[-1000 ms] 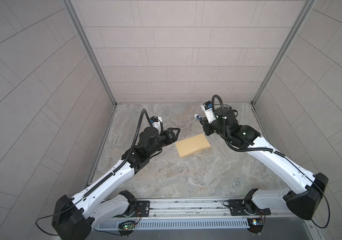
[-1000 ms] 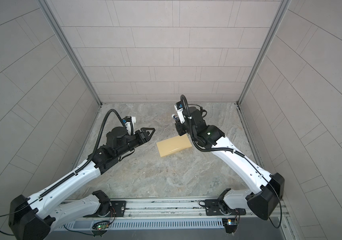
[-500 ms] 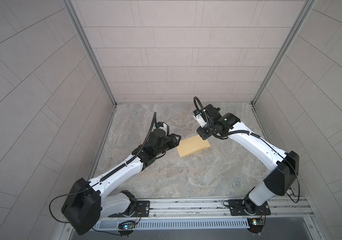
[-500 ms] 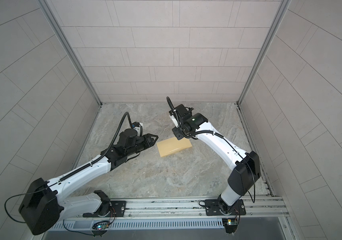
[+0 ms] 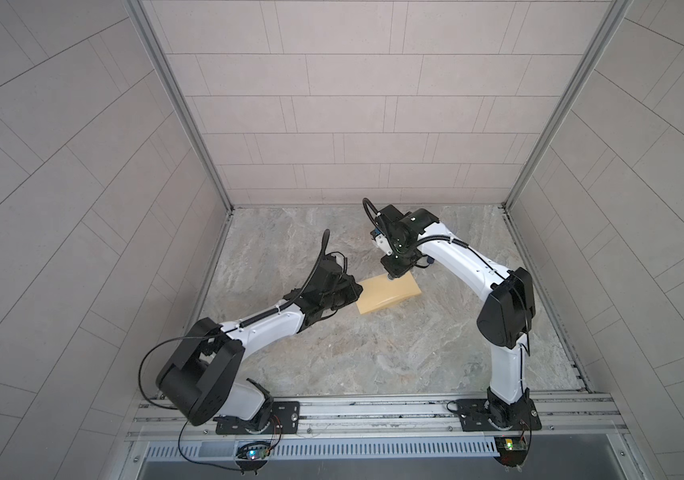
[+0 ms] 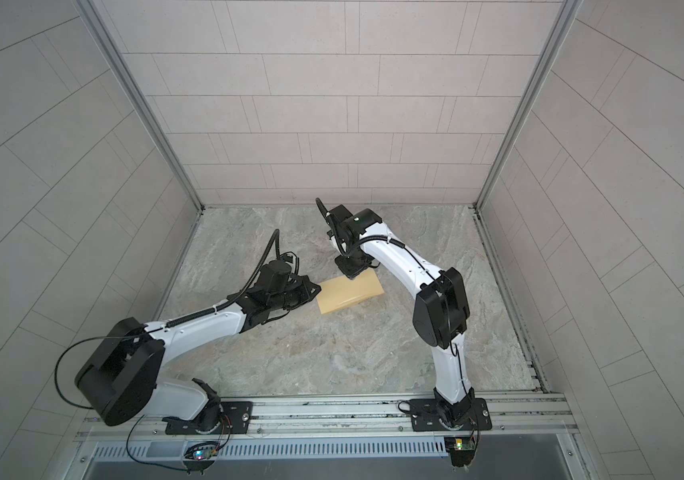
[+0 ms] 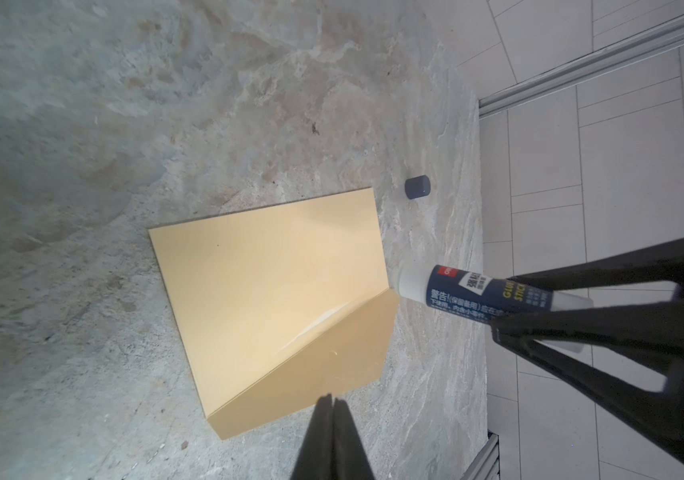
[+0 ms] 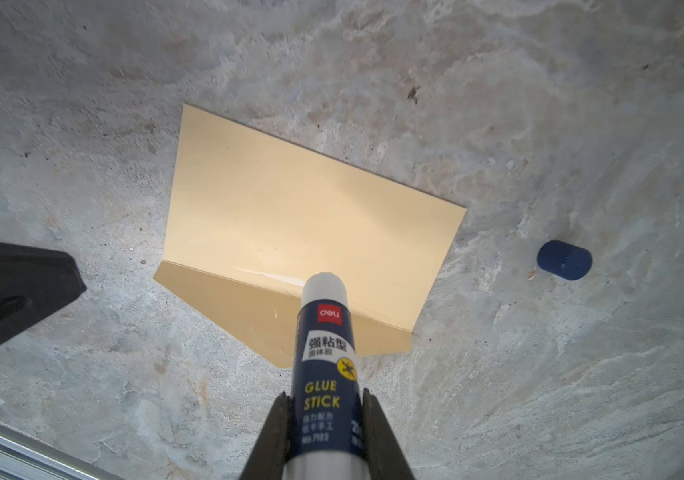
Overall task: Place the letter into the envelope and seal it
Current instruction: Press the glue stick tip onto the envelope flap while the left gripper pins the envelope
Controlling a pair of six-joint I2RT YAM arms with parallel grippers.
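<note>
Behind the glue stick (image 8: 325, 374), part of the envelope (image 8: 290, 208) hides.

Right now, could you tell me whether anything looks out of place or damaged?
The blue cap lies loose beside the envelope, off the glue stick; a pale crease marks the flap fold.

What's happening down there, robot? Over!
Left gripper shut at envelope flap. Right gripper shut on glue stick, tip at flap fold. Letter unseen. Blue cap aside.

A lab test cell: tiled walls (image 5: 332, 124), aluminium mounting rail (image 5: 373, 411).
</note>
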